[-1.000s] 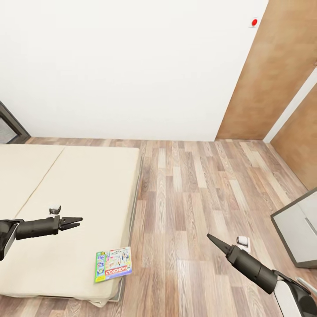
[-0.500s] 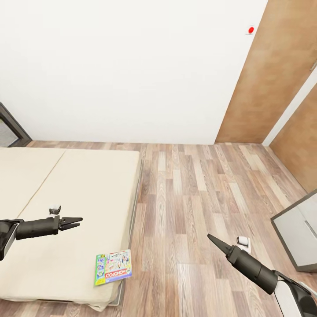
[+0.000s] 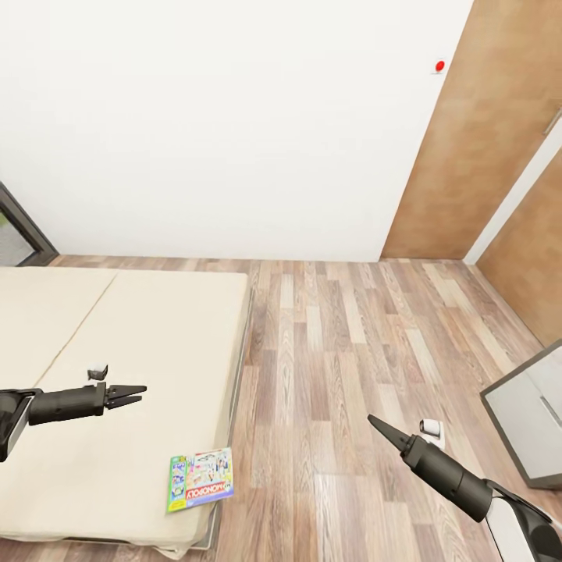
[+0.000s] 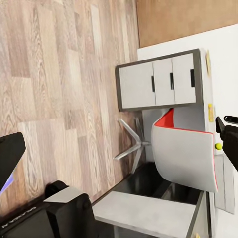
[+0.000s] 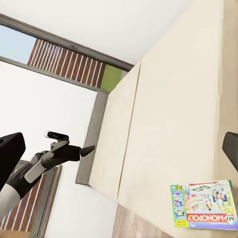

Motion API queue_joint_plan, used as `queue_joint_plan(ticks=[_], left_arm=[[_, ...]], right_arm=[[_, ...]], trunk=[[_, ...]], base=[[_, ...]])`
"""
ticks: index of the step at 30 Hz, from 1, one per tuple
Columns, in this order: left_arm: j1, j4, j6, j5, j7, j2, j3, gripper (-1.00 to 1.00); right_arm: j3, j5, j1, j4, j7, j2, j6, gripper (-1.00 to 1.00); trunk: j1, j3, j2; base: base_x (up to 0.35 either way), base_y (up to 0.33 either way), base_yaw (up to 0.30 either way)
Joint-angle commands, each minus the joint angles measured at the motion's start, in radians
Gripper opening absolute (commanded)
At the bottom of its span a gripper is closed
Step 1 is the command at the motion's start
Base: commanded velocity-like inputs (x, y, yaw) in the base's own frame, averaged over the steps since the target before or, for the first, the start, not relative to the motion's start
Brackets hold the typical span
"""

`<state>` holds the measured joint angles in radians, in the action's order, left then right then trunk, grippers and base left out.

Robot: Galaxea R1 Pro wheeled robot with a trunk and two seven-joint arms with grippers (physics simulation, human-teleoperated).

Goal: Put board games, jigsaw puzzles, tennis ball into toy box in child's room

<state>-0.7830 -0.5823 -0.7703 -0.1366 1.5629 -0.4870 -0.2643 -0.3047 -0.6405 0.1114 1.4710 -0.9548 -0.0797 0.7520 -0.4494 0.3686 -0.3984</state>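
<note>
A Monopoly board game (image 3: 200, 478) with a green edge lies flat near the bed's (image 3: 156, 328) front corner; the right wrist view shows the box (image 5: 206, 203) on the cream mattress (image 5: 168, 124). My left gripper (image 3: 139, 392) hovers over the bed, apart from the box. My right gripper (image 3: 375, 422) hangs over the wood floor beside the bed. Both wrist views show dark fingers (image 5: 10, 158) at opposite edges with nothing between them. The table (image 3: 523, 406) shows at the right edge. A tiny yellow-green dot, perhaps the tennis ball (image 4: 218, 146), rests on the table top.
A brown wooden door (image 3: 476, 140) stands at the back right in the white wall. A white and red chair (image 4: 183, 153) sits by the table's white drawers (image 4: 158, 82). Wood-plank floor (image 3: 351, 336) stretches between bed and table. A dark window frame (image 3: 19, 226) is at the far left.
The whole picture has shifted slightly, so the camera has moved a little. Both arms hold the same pose and the Monopoly box lies where it was.
</note>
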Motion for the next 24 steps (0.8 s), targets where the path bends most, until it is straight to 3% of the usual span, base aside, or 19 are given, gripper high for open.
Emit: queue_joint_plan(ticks=[1,24], left_arm=[[-0.001,-0.001,-0.011,-0.011,0.008,0.001,-0.004,1.00],[-0.001,-0.001,-0.011,-0.011,0.008,0.000,-0.004,1.00]], right_arm=[[-0.001,-0.003,0.001,0.000,-0.001,0.000,0.006,1.00],[-0.001,-0.001,0.001,-0.002,-0.001,0.000,0.006,1.00]], trunk=[[-0.001,0.000,-0.002],[-0.001,-0.038,-0.002]], base=[[0.000,0.000,0.000],[0.000,0.000,0.000]])
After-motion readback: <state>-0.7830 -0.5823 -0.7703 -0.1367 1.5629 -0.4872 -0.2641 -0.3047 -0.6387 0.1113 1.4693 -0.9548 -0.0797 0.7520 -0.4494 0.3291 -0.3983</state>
